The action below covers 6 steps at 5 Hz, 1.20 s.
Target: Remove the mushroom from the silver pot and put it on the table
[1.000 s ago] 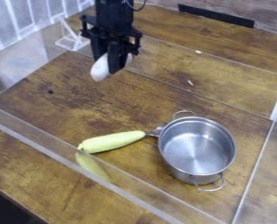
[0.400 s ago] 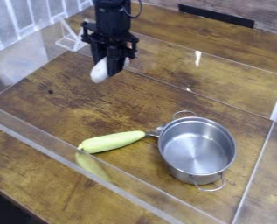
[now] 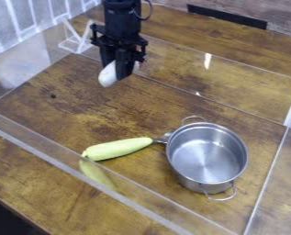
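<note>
Your gripper (image 3: 119, 64) hangs pointing down near the far left corner of the table (image 3: 61, 110), its jaws pinching the mushroom (image 3: 109, 74); the pale stem shows below and to the left of the black fingers, while the cap is hidden among them and cannot be made out. The mushroom sits just above the planks, close to the far acrylic wall; whether its lower end touches the wood you cannot tell from this view. The silver pot (image 3: 209, 157) stands well apart, near the right edge of the table toward the near side, and its bowl is empty, showing only bare steel. A long yellow-green vegetable (image 3: 117, 148) lies on the planks just left of the pot, its tip near a short straight silver handle, and has no part in the task. Judged from this layout, the removal is done: the mushroom is out of the pot and carried clear of it. What is left for you is the last small descent, parting the jaws so the mushroom rests on the wood, and lifting away.
</note>
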### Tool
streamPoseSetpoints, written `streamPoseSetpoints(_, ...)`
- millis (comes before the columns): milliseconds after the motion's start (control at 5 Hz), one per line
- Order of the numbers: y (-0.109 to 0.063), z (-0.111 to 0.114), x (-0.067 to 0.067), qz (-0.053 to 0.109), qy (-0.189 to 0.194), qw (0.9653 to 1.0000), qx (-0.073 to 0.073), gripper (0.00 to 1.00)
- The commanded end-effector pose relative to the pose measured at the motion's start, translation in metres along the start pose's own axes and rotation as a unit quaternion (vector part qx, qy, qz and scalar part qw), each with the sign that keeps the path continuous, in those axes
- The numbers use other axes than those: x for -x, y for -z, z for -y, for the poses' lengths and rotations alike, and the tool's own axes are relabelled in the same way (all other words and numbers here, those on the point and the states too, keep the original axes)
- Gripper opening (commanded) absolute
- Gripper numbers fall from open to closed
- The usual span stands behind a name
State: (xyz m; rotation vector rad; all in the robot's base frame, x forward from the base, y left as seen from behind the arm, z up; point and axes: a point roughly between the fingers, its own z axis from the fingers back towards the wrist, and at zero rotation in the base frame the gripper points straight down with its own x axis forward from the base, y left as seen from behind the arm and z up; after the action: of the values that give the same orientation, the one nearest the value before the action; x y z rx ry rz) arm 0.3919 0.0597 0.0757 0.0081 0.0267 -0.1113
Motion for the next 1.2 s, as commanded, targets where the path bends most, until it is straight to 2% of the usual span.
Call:
streamPoseSetpoints(0,-0.021,-0.015,-0.006,0.031,-0.008,0.9995,-0.005,0.00)
streamPoseSetpoints(200,-0.018,-0.018,-0.008,0.029,-0.006,0.9996,0.000,0.00)
streamPoseSetpoints(600,-0.011,-0.019,0.014,0.023,-0.012,0.9997,0.002,0.00)
streamPoseSetpoints(800,-0.007,-0.020,0.021,0.018,-0.014,0.9997,0.002,1.00)
streamPoseSetpoints(1000,-0.008,-0.019,0.025,0.017,-0.012,0.9998,0.003,1.00)
